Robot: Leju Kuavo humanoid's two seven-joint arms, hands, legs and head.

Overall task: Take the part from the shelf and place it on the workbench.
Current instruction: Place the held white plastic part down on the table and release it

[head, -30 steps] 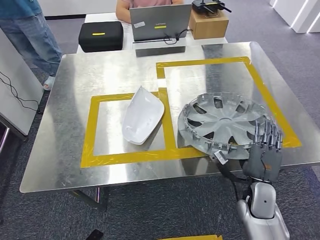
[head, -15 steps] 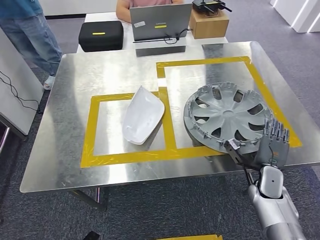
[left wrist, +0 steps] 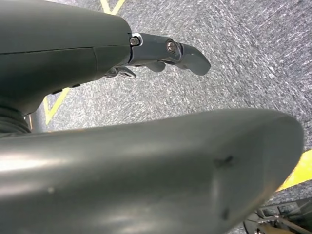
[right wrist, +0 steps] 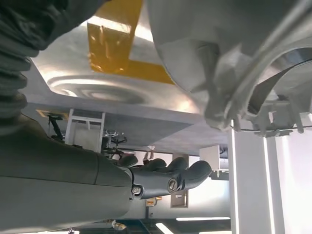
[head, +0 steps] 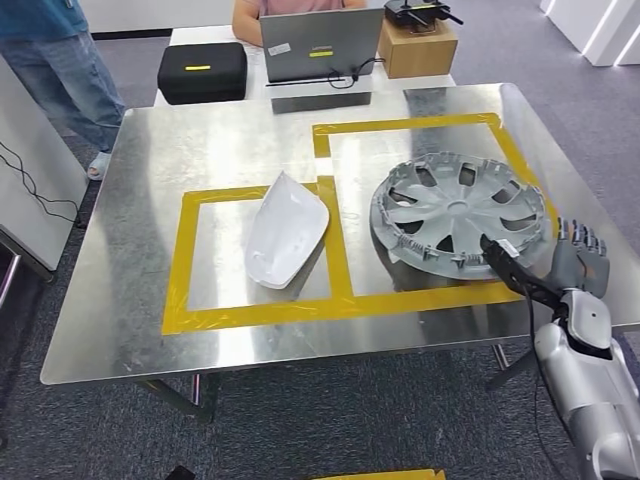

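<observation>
Silver wheel cover [head: 459, 213] lies on the steel workbench [head: 226, 330] inside yellow tape, right hand [head: 577, 262] pinching its rim; "Lenovo" legible on the laptop lid.

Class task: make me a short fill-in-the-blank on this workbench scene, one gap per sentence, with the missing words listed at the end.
1. The silver wheel cover lies on the metal ____.
2. The white shell part sits inside a square of ____ tape.
3. The hand at the wheel cover's near edge is the robot's ____ hand.
4. Behind the workbench stands an open ____.

Missing words: workbench; yellow; right; laptop
</observation>
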